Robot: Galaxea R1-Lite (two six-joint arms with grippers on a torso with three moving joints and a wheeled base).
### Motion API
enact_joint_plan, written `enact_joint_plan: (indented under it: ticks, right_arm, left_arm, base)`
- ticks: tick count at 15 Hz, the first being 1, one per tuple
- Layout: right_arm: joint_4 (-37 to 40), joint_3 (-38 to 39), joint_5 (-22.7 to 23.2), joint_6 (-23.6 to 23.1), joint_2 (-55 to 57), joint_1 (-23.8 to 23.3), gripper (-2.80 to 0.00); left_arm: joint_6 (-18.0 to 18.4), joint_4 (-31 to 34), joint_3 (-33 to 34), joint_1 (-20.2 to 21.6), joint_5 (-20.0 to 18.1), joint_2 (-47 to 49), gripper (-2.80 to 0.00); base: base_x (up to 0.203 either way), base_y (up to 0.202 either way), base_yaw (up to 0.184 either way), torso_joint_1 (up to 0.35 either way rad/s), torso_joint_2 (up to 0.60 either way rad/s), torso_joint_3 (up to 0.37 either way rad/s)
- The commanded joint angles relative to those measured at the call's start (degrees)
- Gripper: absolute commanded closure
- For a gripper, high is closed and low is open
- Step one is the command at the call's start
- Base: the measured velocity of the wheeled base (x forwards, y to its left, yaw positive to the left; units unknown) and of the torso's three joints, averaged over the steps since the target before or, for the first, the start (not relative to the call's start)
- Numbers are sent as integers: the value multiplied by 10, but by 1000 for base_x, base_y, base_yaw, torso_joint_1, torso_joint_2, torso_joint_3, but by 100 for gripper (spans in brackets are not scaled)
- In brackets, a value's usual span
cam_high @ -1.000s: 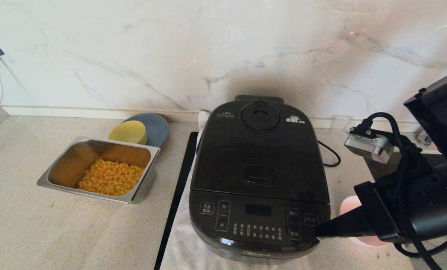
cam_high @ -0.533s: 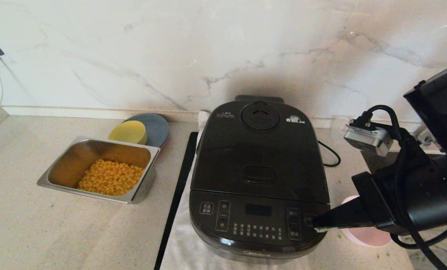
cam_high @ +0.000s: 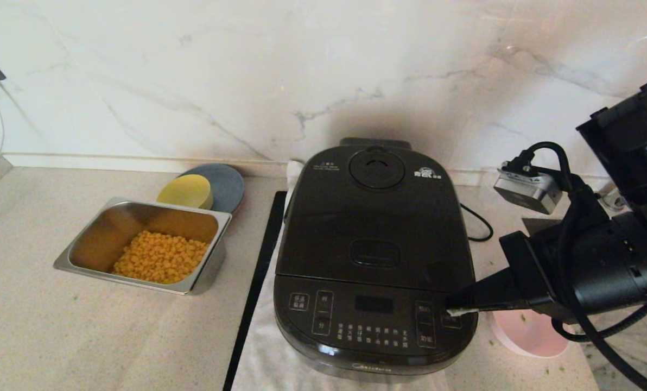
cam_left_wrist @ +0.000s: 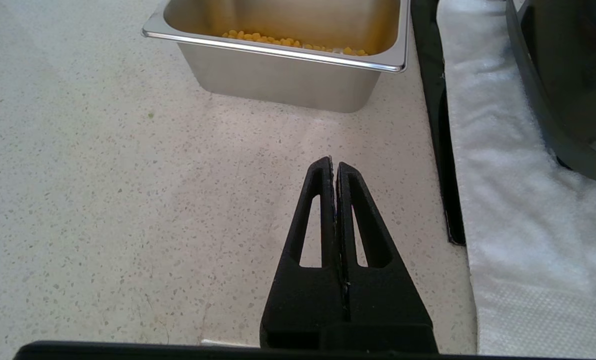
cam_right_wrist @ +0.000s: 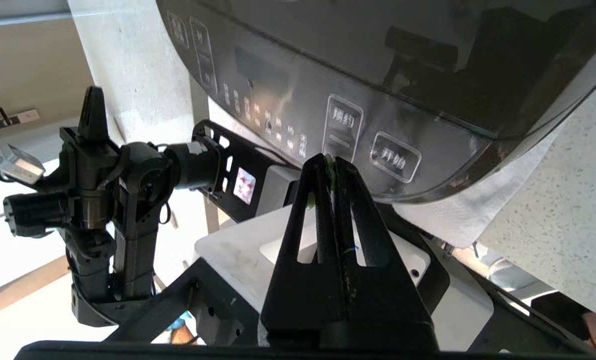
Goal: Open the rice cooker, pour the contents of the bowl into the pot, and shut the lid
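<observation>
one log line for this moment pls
lid: down | right pincer: shut on a thin green-and-white scrap, tips over rice cooker front panel | bowl: on counter under right arm | left pincer: shut, parked over counter

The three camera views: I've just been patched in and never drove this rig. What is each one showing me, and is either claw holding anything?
The wide picture comes from the robot's head, looking down at the counter. There stands the black rice cooker with its lid closed. Left of it sits a steel tray of corn kernels, with a yellow bowl and a blue plate behind it. The pink bowl sits right of the cooker, partly under the right arm.

The other two pictures come from cameras behind each claw. The left gripper is shut and empty above bare counter near the tray. The right gripper is shut, holds a thin green-and-white scrap, and points at the cooker's front button panel; green bits cling to its tip.
</observation>
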Motion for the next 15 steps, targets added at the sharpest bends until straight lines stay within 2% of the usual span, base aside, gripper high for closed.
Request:
enact_joint_plan:
  ticks: [1,8,15]
  right_arm:
    - [2,-7,1,2,8,-7,0]
    - [0,-8,16,1,19,-28,0]
    - [-12,4,22,2,23,-30,0]
  left_arm:
    - [0,0,4,0,0,0,0]
    - [0,0,4,0,0,0,0]
    - [0,0,4,0,0,0,0]
  base:
    - [0,0,0,0,0,0]
    - [0,0,0,0,0,0]
    - [0,0,0,0,0,0]
